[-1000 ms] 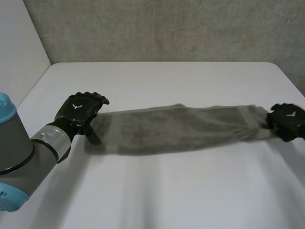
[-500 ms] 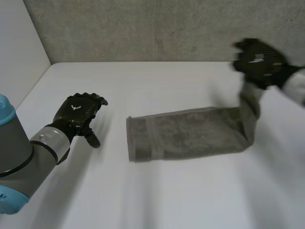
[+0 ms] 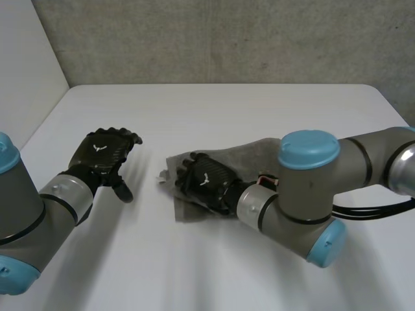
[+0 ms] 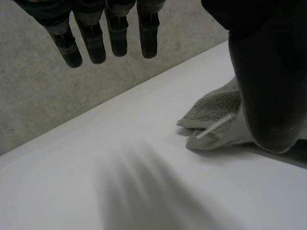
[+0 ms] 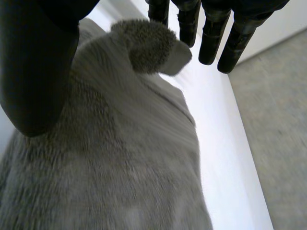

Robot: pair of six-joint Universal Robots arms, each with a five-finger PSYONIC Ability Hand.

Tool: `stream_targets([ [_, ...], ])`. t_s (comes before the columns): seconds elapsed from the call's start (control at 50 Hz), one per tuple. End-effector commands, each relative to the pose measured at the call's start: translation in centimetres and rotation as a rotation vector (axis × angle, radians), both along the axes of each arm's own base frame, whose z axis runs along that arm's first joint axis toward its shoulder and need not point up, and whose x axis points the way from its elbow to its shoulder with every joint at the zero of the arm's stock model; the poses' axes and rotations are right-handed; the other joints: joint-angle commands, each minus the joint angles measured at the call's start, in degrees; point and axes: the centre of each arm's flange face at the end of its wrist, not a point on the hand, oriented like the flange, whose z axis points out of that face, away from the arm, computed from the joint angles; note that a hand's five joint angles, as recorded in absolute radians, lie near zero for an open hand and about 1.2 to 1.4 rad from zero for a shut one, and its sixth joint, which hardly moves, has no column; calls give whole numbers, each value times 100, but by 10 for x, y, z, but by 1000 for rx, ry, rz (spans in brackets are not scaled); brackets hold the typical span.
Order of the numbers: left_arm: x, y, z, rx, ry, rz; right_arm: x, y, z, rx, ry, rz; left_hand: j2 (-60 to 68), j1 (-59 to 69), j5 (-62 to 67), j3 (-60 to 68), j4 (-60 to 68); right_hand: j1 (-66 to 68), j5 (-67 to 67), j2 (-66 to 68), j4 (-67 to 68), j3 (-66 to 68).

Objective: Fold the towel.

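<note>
Swung across from the far right corner of the table point(image 3: 227, 107), the right hand point(image 3: 206, 181) now lies on the towel point(image 3: 258, 153), having carried the end it held over to the towel's left end. The towel has gone from a long strip to a doubled, rumpled bundle about midway between the table's left and right edges. In the right wrist view the fingers point(image 5: 211, 43) are straight and slightly spread, the thumb point(image 5: 38, 62) stands apart, and the cloth point(image 5: 120, 158) lies under the palm with a curled corner at the fingertips. The left hand point(image 3: 104, 152) stays towards the left edge, apart from the towel, its fingers point(image 4: 91, 43) straight, spread and holding nothing; the towel's left end point(image 4: 216, 103) lies beside its thumb point(image 4: 264, 72).
</note>
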Motion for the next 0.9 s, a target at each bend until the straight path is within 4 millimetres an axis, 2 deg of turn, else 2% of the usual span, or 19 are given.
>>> stream_targets([
  [0.02, -3, 2, 0, -2, 0, -13, -41, -33, 35, 89, -117, -175, -329, -368, -294, -274, -309, -519, -340, -469, -429, -257],
  [0.04, -4, 3, 1, -4, 2, -17, -50, -38, 38, 129, -147, -211, -329, -368, -294, -274, -309, -519, -340, -469, -429, -257],
  [0.06, -4, 3, 1, -4, 2, -17, -50, -38, 38, 129, -147, -211, -329, -368, -294, -274, -309, -519, -340, -469, -429, -257],
  [0.1, -8, 5, 1, -6, 1, -30, -69, -46, 41, 204, -194, -272, -329, -368, -294, -274, -309, -519, -340, -469, -429, -257],
  [0.12, -8, 5, 1, -6, 1, -30, -69, -46, 41, 204, -194, -272, -329, -368, -294, -274, -309, -519, -340, -469, -429, -257],
  [0.16, -17, 12, 1, -7, 3, -63, -94, -55, 41, 257, -215, -337, -313, -352, -278, -274, -309, -519, -340, -469, -429, -257],
  [0.18, -17, 12, 1, -7, 3, -63, -94, -55, 41, 257, -215, -337, -313, -351, -277, -274, -309, -519, -340, -469, -429, -257],
  [0.22, -26, 20, 2, -9, 4, -100, -114, -59, 34, 301, -223, -392, -313, -351, -277, -274, -309, -519, -340, -469, -429, -257],
  [0.3, -35, 27, 4, -19, 7, -136, -130, -62, 26, 336, -220, -435, -296, -335, -261, -274, -309, -519, -340, -469, -429, -257],
  [0.36, -52, 38, 5, -30, 12, -198, -144, -64, 14, 387, -216, -470, -246, -284, -211, -274, -309, -519, -340, -469, -429, -257],
  [0.5, -68, 45, -10, 5, -6, -247, -149, -64, 0, 414, -226, -461, -44, -83, -9, -274, -309, -481, -302, -431, -429, -257],
  [0.58, -71, 52, -28, 61, -35, -267, -149, -66, -10, 405, -233, -454, 325, 286, 360, -274, -309, 578, 758, 628, -429, -257],
  [0.7, -69, 58, -44, 117, -61, -268, -150, -72, -17, 390, -237, -457, 545, 506, 580, -274, -309, 2044, 2223, 2094, -429, -257],
  [0.9, -64, 64, -52, 160, -81, -266, -166, -83, -20, 375, -250, -509, 529, 490, 564, -274, -309, 2248, 2427, 2298, -429, -257],
])
